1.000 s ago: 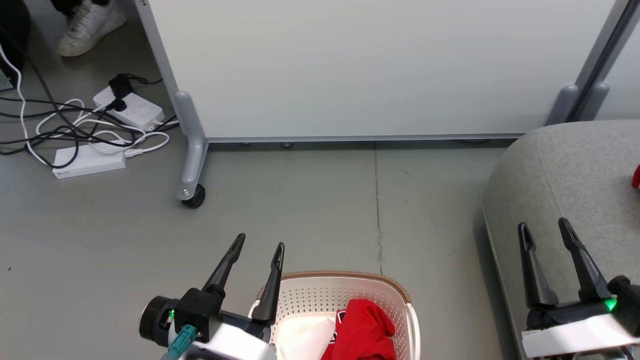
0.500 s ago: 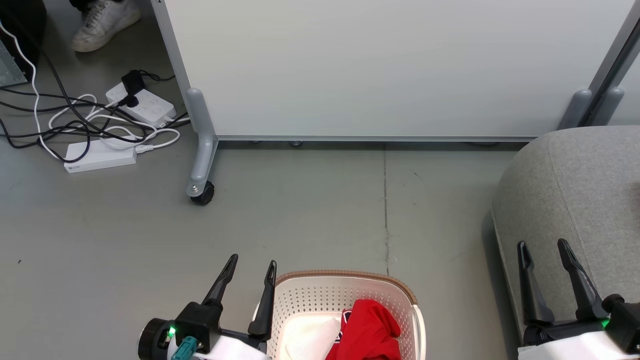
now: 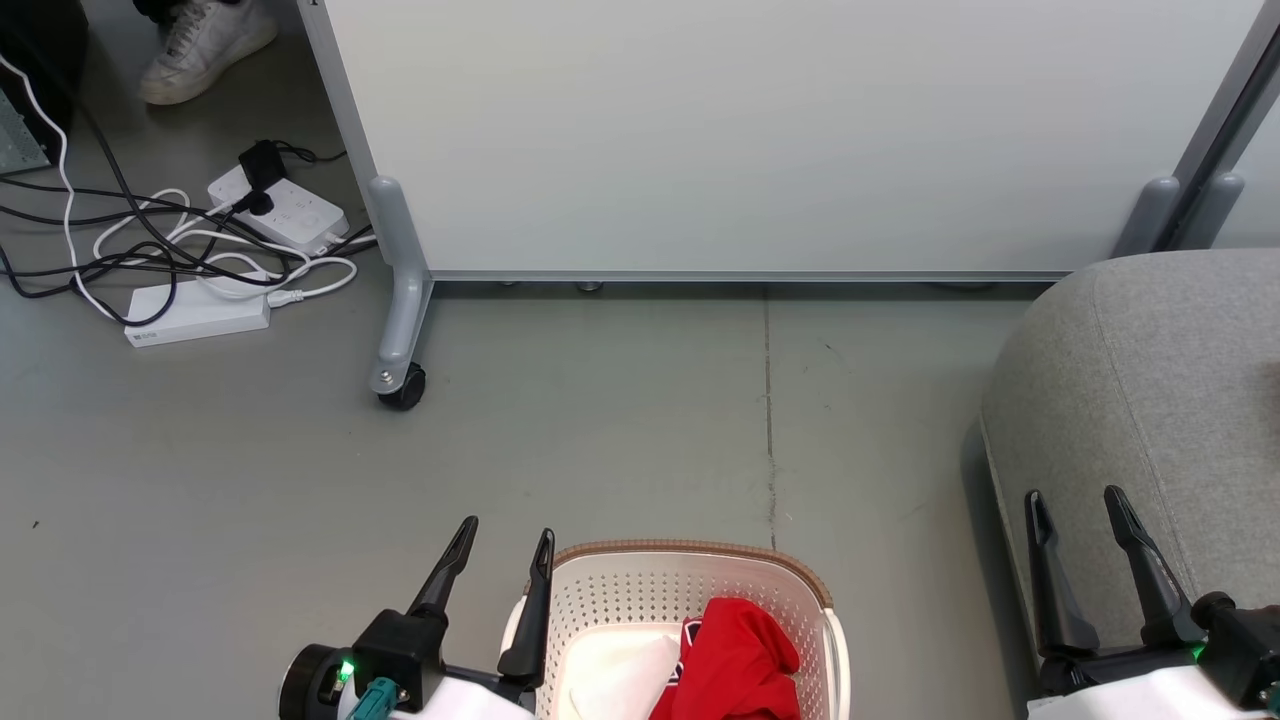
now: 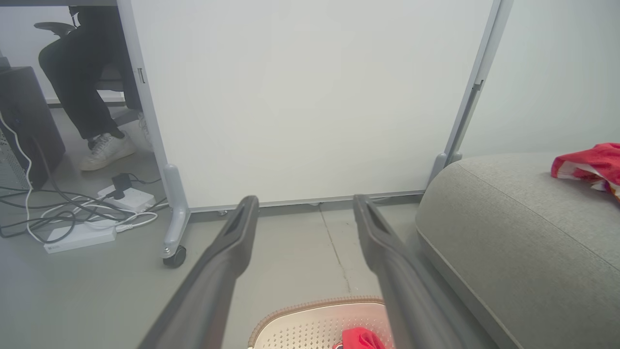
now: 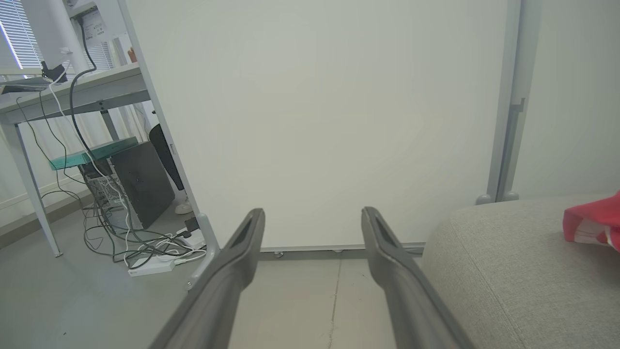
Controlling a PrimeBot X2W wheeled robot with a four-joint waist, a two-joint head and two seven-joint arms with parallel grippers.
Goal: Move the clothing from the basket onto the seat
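The cream basket (image 3: pixel 690 570) with its brown rim sits on the floor at the head view's bottom edge and holds red clothing (image 3: pixel 735 660) beside a white patch. My left gripper (image 3: pixel 505 535) stands open and empty just left of the basket. At the lower right my right gripper (image 3: pixel 1075 500) is open too, over the near edge of the grey seat (image 3: pixel 1160 380). The left wrist view has the basket (image 4: pixel 310 325) below the fingers and another red garment (image 4: pixel 588 162) lying on the seat (image 4: pixel 508 232). That garment (image 5: pixel 593 220) also lies on the seat (image 5: pixel 508 261) in the right wrist view.
A pale grey wheeled partition (image 3: pixel 760 130) stands across the back, with a castor (image 3: pixel 400 385) at its left foot. Power strips and tangled cables (image 3: pixel 190 260) lie on the floor at the far left. A person's white shoe (image 3: pixel 200 45) is behind them.
The head camera has shifted, so the whole scene sits further right than a second ago. Both grippers show lower in the picture and remain open.
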